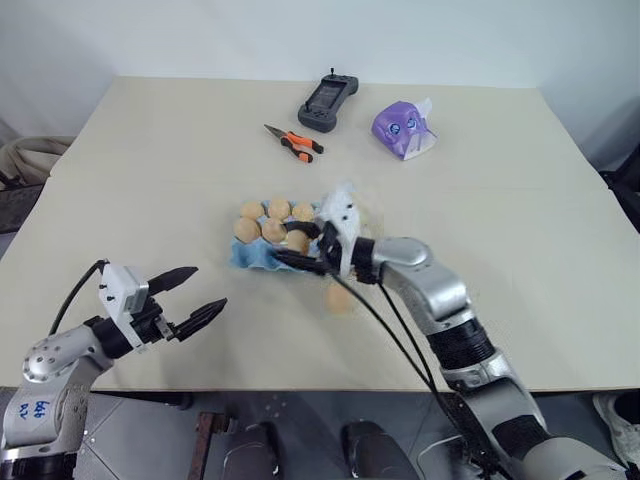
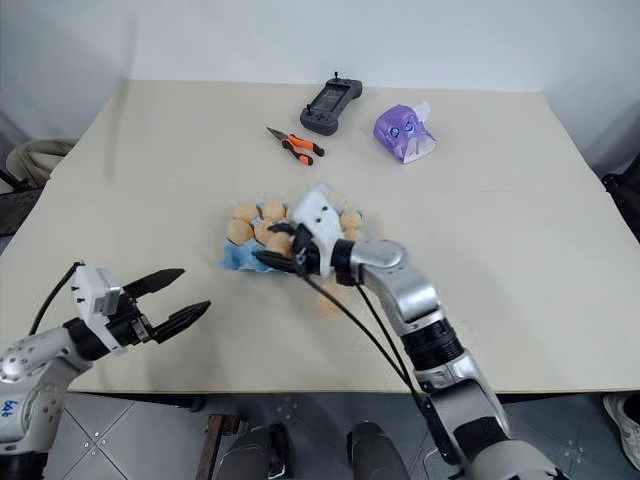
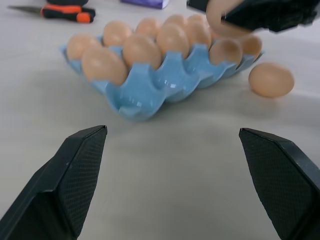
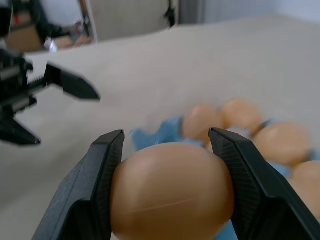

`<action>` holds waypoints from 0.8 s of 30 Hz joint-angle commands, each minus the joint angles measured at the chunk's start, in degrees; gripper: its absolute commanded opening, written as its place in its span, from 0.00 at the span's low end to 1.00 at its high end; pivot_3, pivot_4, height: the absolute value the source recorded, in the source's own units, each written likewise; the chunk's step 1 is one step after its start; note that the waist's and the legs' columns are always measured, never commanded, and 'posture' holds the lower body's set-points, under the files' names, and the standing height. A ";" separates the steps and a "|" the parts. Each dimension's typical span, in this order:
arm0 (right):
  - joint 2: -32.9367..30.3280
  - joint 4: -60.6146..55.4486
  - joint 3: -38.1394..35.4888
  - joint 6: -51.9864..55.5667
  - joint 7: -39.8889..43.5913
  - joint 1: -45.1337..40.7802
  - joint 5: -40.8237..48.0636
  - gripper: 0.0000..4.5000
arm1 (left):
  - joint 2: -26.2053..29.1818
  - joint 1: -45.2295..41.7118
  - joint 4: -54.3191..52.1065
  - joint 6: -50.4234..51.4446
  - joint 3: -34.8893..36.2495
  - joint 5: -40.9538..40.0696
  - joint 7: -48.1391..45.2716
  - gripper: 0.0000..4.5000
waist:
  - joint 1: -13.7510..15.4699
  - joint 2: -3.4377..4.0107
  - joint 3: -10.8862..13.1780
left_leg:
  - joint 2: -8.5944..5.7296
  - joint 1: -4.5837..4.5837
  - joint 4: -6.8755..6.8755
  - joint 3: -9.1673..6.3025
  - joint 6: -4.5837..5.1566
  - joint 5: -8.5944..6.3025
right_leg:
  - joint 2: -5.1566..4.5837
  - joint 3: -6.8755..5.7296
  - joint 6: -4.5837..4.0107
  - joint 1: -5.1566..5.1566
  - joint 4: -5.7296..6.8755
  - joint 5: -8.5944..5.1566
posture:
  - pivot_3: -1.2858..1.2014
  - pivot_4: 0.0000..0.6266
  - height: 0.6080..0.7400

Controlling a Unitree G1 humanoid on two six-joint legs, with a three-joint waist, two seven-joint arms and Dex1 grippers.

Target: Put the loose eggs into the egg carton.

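My left gripper (image 1: 190, 298) hangs spread and empty over the near counter (image 1: 150, 180). My right gripper (image 4: 167, 187) pinches an egg (image 4: 170, 192), forearm level above the egg carton (image 3: 150, 92): settle it gently into an empty near cup (one loose egg (image 3: 271, 79) waits beside).

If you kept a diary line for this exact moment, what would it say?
right gripper: shut on egg, over egg carton | left gripper: open, empty | one egg on table beside carton
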 commanded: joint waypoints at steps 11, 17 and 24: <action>-2.09 -3.79 -5.33 -5.26 1.31 2.29 0.57 0.99 | -0.42 -0.60 -6.11 -1.01 -1.33 -0.78 1.39 1.00 | -0.40 0.00 0.00 | 0.07 0.06 -0.14 -0.02 -0.10 0.06 | 0.05 0.01 -0.04 -0.07 0.10 -0.01 | 0.52 0.24 1.00; -13.98 -14.31 -17.96 -7.45 4.35 16.55 5.80 0.99 | 0.30 -3.58 -4.83 -0.95 -4.86 -0.10 -0.76 1.00 | 1.49 -0.06 -0.04 | -0.08 -0.01 -0.12 -0.06 0.05 -0.04 | 0.02 -0.06 -0.02 0.11 -0.22 -0.01 | 0.52 0.24 1.00; -19.47 -12.56 -34.66 -22.52 2.84 38.93 5.89 0.99 | -2.35 -8.94 0.06 -4.71 -9.84 3.02 -1.41 1.00 | 1.23 -0.06 -0.04 | -0.18 0.11 -0.15 0.04 0.08 -0.09 | 0.09 0.05 0.00 0.24 -0.35 -0.01 | 0.52 0.24 1.00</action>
